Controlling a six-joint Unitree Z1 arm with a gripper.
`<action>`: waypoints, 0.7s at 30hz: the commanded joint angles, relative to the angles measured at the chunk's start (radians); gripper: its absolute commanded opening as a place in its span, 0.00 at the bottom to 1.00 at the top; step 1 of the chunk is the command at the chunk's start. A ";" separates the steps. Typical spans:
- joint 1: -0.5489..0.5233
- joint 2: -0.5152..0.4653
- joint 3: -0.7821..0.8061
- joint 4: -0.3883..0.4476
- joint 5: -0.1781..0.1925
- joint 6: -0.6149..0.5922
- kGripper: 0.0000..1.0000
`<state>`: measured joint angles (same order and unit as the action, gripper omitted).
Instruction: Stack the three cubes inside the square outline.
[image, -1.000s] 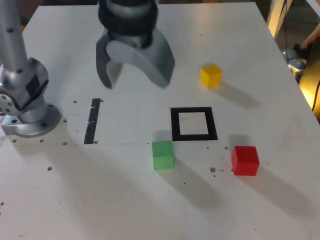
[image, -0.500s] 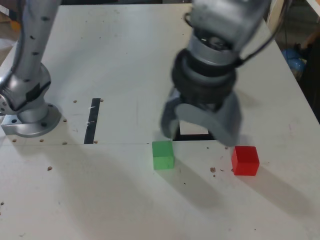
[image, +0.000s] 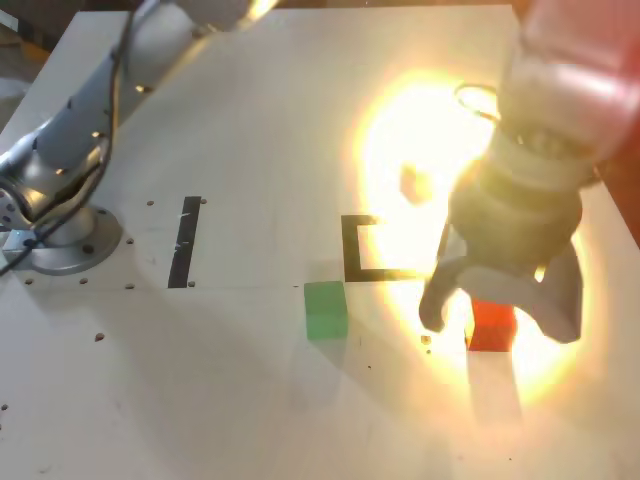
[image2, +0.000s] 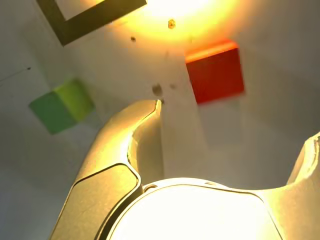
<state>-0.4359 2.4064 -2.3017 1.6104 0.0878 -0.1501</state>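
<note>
Pincer (image: 497, 322) spread wide, empty, hanging over the red cube (image: 491, 325), fingers either side, not touching it. Red cube on the worktop (image: 250, 120), just outside the black square outline (image: 358, 250) toward the exterior view's right. Green cube (image: 325, 309) just below the outline's lower-left corner. Yellow cube (image: 410, 183) faint in the glare beyond the outline. Black tape strip (image: 184, 242) well off at the exterior view's left.

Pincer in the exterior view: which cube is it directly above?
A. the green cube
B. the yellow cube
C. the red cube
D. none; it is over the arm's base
C: the open pincer straddles the red cube, while the green cube sits apart towards the exterior view's left.
</note>
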 joint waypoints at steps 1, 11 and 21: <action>0.010 0.006 0.011 0.011 -0.008 0.000 0.98; 0.052 0.030 0.024 -0.003 0.010 0.001 0.90; 0.070 0.075 -0.015 -0.015 -0.001 0.001 0.80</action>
<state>-0.3708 2.4745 -2.3130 1.5895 0.0918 -0.1500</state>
